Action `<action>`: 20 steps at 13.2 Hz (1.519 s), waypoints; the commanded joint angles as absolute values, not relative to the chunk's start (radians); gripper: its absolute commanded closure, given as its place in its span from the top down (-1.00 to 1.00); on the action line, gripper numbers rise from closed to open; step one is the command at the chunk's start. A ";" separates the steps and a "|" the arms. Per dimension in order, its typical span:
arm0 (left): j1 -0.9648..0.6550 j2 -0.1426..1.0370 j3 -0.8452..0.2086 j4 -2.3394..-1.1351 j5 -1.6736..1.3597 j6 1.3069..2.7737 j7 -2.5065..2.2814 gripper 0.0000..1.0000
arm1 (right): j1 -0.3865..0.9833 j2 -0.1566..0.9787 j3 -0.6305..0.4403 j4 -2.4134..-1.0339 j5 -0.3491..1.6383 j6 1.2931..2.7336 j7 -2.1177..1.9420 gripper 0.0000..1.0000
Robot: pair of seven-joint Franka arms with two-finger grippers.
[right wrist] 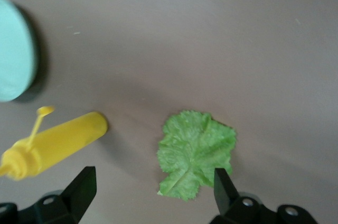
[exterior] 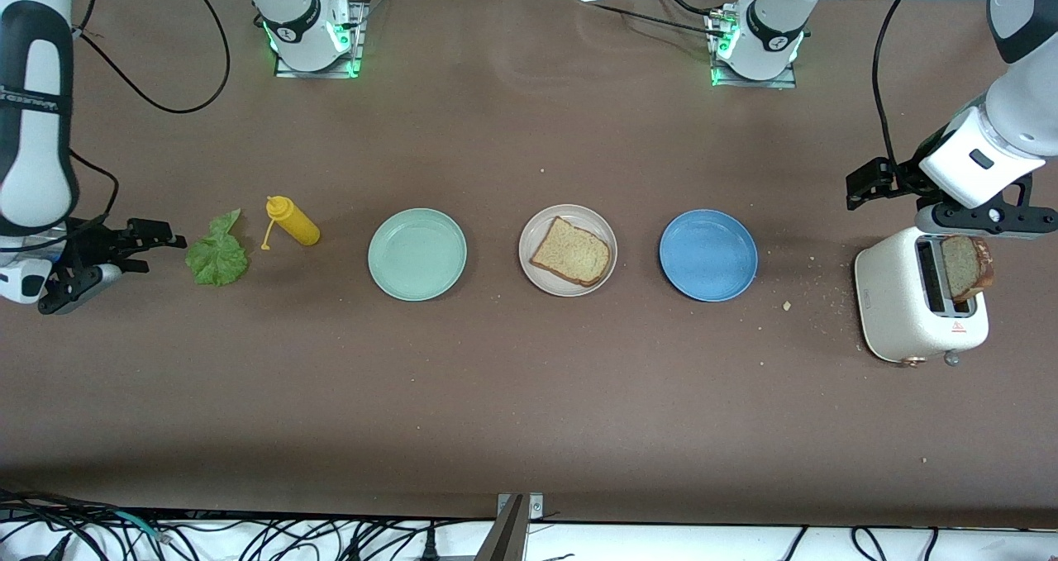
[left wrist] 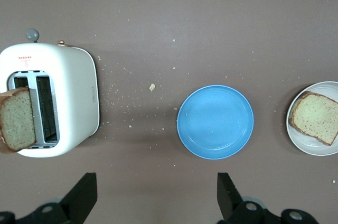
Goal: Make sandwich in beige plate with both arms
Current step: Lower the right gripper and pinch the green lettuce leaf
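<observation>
- Currently, one slice of bread (exterior: 571, 251) is lying flat in the beige plate (exterior: 537, 268), which is sitting at the middle of the table (exterior: 529, 396) between the mint green plate (exterior: 417, 254) and the blue plate (exterior: 708, 255).
- Seen from the front camera, the lettuce leaf (exterior: 217, 254) is lying at three o'clock of the right gripper (exterior: 124, 255), just beside it (so this arm looks the natural one for it); that gripper is hovering low with its fingers (right wrist: 82, 189) spread wide and empty.
- At the left arm's end, the second slice (exterior: 963, 265) is standing upright in the toaster (exterior: 897, 313), its top edge exposed.
- Above the toaster the left gripper (exterior: 984, 214) is hanging, jaws fully apart and holding nothing.
- Beside the lettuce a yellow squeeze bottle (exterior: 293, 221) is lying on its side.
</observation>
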State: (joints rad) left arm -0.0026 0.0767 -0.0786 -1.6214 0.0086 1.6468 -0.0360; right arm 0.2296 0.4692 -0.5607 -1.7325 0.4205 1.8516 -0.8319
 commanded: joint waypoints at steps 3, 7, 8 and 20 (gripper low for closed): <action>-0.008 0.080 -0.081 -1.615 0.043 1.646 -0.048 1.00 | 0.222 0.410 -0.486 -1.980 0.334 2.174 -0.560 0.97; -0.008 0.081 -0.081 -1.615 0.043 1.646 -0.048 1.00 | 0.213 0.423 -0.430 -2.086 0.336 2.381 -0.551 0.97; -0.008 0.081 -0.081 -1.615 0.043 1.646 -0.048 1.00 | 0.209 0.434 -0.426 -2.088 0.336 2.388 -0.551 0.98; -0.009 0.087 -0.081 -1.617 0.041 1.647 -0.049 1.00 | 0.189 0.523 -0.417 -2.105 0.333 2.388 -0.568 -0.17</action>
State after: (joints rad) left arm -0.0031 0.0864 -0.0787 -1.6229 0.0086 1.6468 -0.0360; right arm 0.2100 0.5309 -0.4384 -2.0928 0.3600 2.3760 -0.5717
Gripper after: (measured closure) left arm 0.000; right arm 0.137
